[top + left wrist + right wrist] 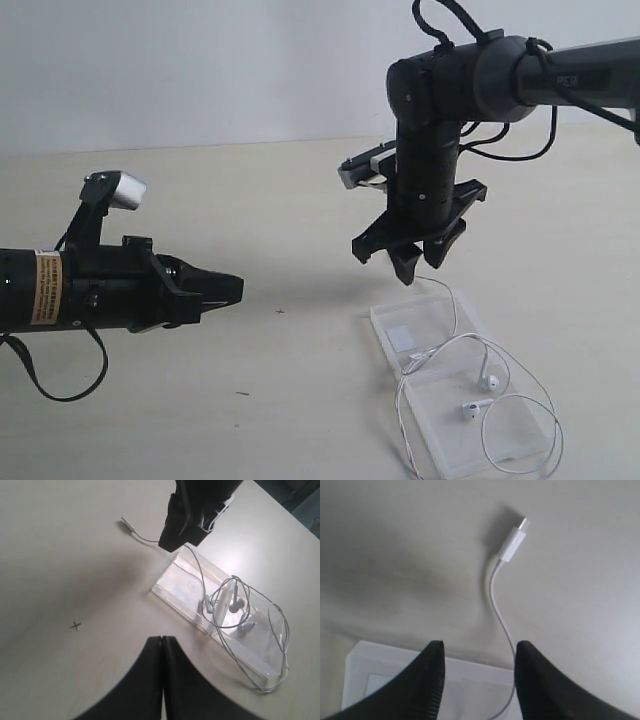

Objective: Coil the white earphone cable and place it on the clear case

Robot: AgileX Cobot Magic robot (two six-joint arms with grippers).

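Observation:
The clear case lies open and flat on the table at the right front. The white earphone cable loops loosely over it, with both earbuds on the case and some loops spilling past its edges. Its plug rests on the table beyond the case. My right gripper hangs open just above the case's far end. In the right wrist view, the cable runs from the plug past one finger onto the case, ungripped. My left gripper hovers at the left, shut and empty.
A small x mark is drawn on the beige table between the two grippers. A pale wall stands behind the table. The table's edge shows as a dark border in the left wrist view.

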